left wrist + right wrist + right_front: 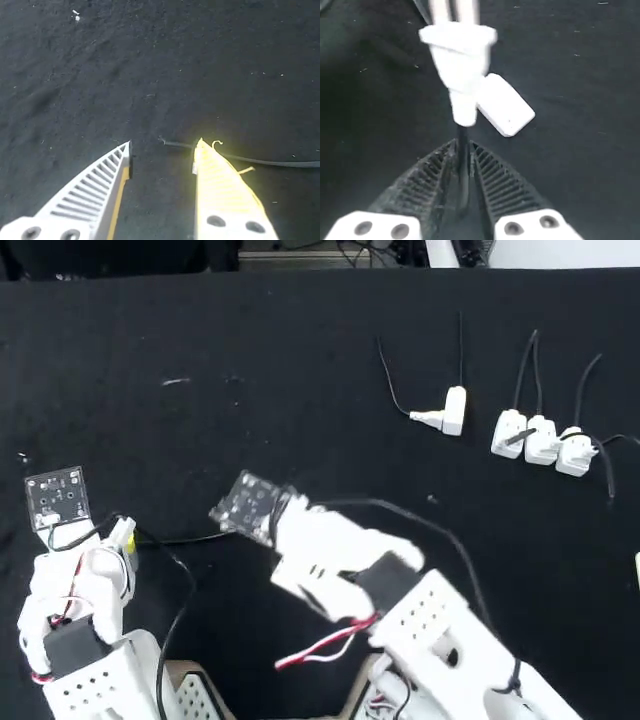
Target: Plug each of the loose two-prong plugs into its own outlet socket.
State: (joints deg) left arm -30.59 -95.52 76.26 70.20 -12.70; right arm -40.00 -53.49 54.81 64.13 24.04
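With the right hand (463, 147) clamped only on the cord (463, 170), the plug (460, 55) could swing and misalign; the left hand (162, 145) stands apart.

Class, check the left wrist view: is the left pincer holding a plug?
No: the left pincer stands open and empty over the black table.

My black table (200, 360) carries a row of three white sockets (540, 438), cords trailing; a white plug joined to another white socket (447, 412) lies near that row, on its left.

Matt, lint-flecked cloth table (200, 340); smooth plastic plug (462, 65).
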